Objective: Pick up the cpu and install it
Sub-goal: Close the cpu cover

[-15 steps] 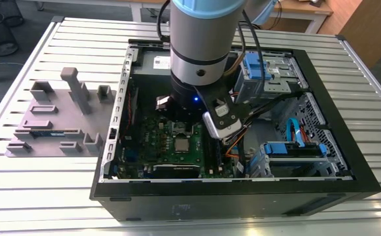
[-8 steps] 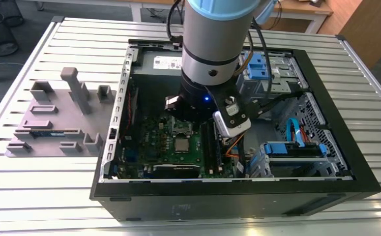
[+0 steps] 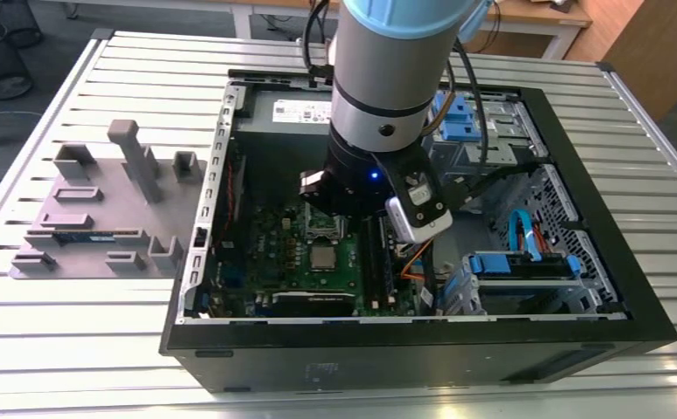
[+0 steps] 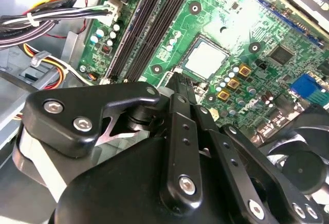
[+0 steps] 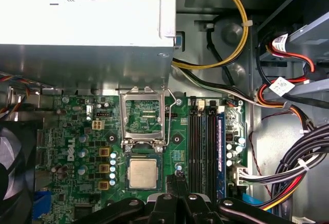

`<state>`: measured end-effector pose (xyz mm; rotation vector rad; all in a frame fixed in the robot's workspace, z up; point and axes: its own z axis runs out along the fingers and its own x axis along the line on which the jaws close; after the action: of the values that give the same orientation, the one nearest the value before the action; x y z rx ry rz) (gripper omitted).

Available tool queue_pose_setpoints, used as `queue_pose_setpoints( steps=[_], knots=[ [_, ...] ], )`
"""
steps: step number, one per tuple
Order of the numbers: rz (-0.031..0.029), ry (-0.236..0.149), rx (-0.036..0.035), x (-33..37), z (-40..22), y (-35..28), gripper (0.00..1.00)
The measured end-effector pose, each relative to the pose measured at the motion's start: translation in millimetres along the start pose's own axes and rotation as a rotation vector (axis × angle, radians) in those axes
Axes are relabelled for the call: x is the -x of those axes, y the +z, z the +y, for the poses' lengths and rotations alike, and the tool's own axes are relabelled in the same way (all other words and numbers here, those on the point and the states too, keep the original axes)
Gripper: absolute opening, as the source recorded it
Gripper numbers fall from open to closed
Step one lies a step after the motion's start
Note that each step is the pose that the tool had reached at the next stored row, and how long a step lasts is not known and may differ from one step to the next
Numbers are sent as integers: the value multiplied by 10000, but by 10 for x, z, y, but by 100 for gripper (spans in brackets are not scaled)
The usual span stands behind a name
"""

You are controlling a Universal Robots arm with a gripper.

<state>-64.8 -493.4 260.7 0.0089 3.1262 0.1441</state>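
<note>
The cpu (image 5: 143, 173) is a small square chip with a silvery top, lying flat in the socket of the green board (image 5: 77, 131). It also shows in the second wrist view (image 4: 205, 58) and in the exterior view (image 3: 321, 257). The socket's metal frame (image 5: 144, 118) stands flipped open beside it. My gripper (image 5: 177, 184) hangs just above the board, next to the cpu's edge, its fingers close together and holding nothing. The black fingers (image 4: 178, 88) end short of the chip in the second wrist view.
The board sits inside an open black computer case (image 3: 618, 262) on a slatted metal table. A grey power-supply box (image 5: 87, 23), memory slots (image 5: 203, 142), cable bundles (image 5: 288, 172) and a fan (image 5: 15, 167) surround the socket. A grey fixture tray (image 3: 93, 209) stands at the exterior view's left.
</note>
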Motion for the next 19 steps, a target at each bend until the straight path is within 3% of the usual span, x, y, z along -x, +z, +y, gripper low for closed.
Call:
queue_pose_setpoints(
  steps=[19],
  knots=[
    [14,-149,0,2,-7,72,11]
  ],
)
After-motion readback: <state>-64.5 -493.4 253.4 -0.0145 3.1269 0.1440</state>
